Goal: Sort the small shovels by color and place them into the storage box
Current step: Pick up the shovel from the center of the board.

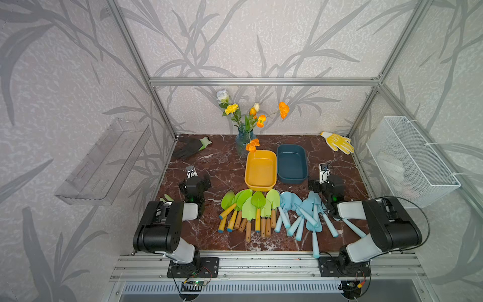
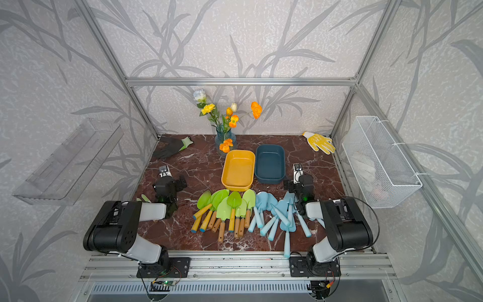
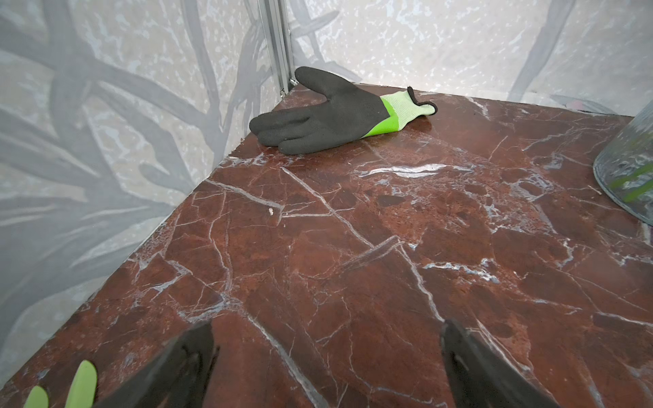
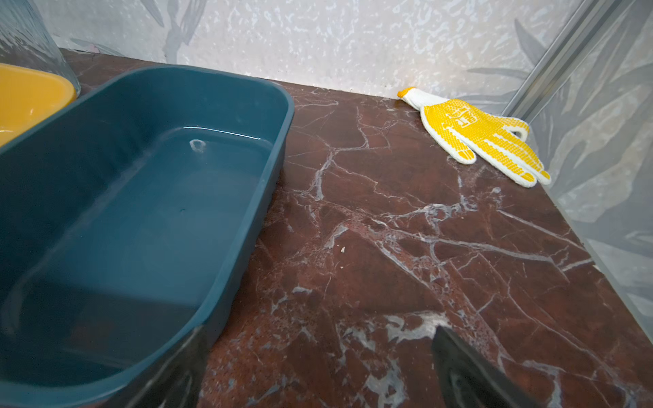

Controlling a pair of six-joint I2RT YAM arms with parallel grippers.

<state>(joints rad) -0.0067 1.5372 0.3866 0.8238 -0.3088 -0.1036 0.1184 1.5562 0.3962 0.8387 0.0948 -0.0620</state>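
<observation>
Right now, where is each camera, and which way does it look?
Both top views: high at the front, looking down on table, shovels, left arm and right arm.
Left wrist: on the left arm, facing the black glove; left claw open.
Right wrist: on the right arm, facing blue box and yellow glove; right claw open.
Shared: top views show both gloves too.

The marbled surface (image 1: 214, 162) is carrying green shovels (image 1: 248, 209) and blue shovels (image 1: 303, 211) below centre, a yellow box (image 1: 260, 170), blue box (image 1: 291, 163) and vase (image 1: 243, 142) at centre, a black glove (image 1: 192, 146) mid-left, and a yellow glove (image 1: 338, 142) mid-right.
</observation>
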